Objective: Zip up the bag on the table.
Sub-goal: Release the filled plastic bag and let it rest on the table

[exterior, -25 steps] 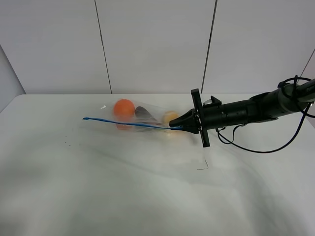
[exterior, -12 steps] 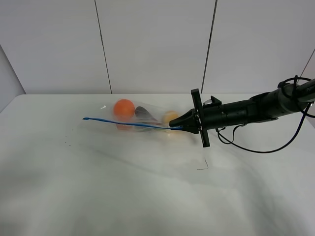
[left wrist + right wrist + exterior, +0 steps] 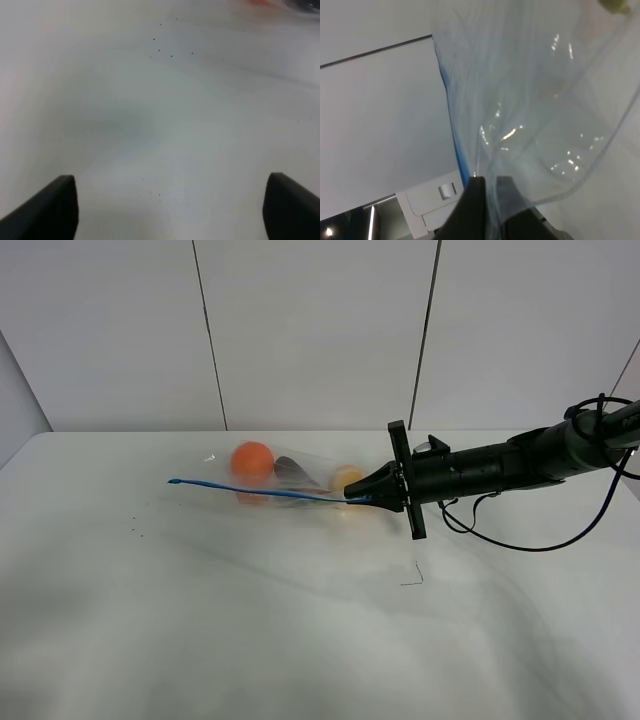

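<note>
The clear plastic bag [image 3: 290, 483] lies on the white table [image 3: 250, 620], with an orange, a dark eggplant and a yellow pear showing through. Its blue zipper strip [image 3: 260, 491] runs from the bag's left end to my right gripper [image 3: 356, 498], which is shut on the strip's right end. In the right wrist view the fingers [image 3: 475, 200] pinch the bag's [image 3: 530, 115] blue edge [image 3: 451, 120]. My left gripper [image 3: 167, 205] is open over bare table [image 3: 165, 110]; only its two dark fingertips show. The left arm is out of the exterior view.
The right arm [image 3: 500, 468] reaches in from the right, with a black cable [image 3: 540, 535] looping beneath it. A small dark thread [image 3: 415, 576] lies on the table in front of the arm. Tiny dark specks [image 3: 135, 531] dot the table at left.
</note>
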{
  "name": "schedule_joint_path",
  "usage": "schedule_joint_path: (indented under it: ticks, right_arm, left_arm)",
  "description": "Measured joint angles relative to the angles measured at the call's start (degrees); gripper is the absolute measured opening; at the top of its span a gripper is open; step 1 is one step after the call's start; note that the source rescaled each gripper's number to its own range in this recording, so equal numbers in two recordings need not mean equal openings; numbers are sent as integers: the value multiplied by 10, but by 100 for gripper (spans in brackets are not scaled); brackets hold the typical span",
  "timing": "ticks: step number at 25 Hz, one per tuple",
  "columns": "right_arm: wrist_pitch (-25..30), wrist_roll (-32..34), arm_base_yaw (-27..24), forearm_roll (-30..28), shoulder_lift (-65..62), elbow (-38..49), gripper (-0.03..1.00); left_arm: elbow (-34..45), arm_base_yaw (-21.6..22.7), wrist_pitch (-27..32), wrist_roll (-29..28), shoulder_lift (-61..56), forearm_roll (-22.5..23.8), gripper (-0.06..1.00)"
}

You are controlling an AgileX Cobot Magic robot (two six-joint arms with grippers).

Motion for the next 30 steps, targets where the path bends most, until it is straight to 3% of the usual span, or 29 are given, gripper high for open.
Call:
schedule_joint_path:
  ticks: [18, 20, 22, 26, 28, 30]
  right_arm:
    - [0, 0, 0, -1, 0, 0, 0]
    - [0, 0, 0, -6, 0, 0, 6]
    - [1, 0, 0, -14, 0, 0, 22]
    - [2, 2, 0, -37, 0, 0, 74]
    - [2, 5, -1, -50, -1, 0, 89]
    - [2, 7, -6, -64, -6, 0, 95]
  left_arm:
    - [0, 2, 0, -11, 0, -3, 100]
    - [0, 2, 0, -12, 0, -3, 100]
    - [0, 2, 0, -12, 0, -3, 100]
    - [0, 2, 0, -13, 0, -3, 100]
    - [0, 2, 0, -13, 0, -3, 100]
    - [1, 2, 0, -13, 0, -3, 100]
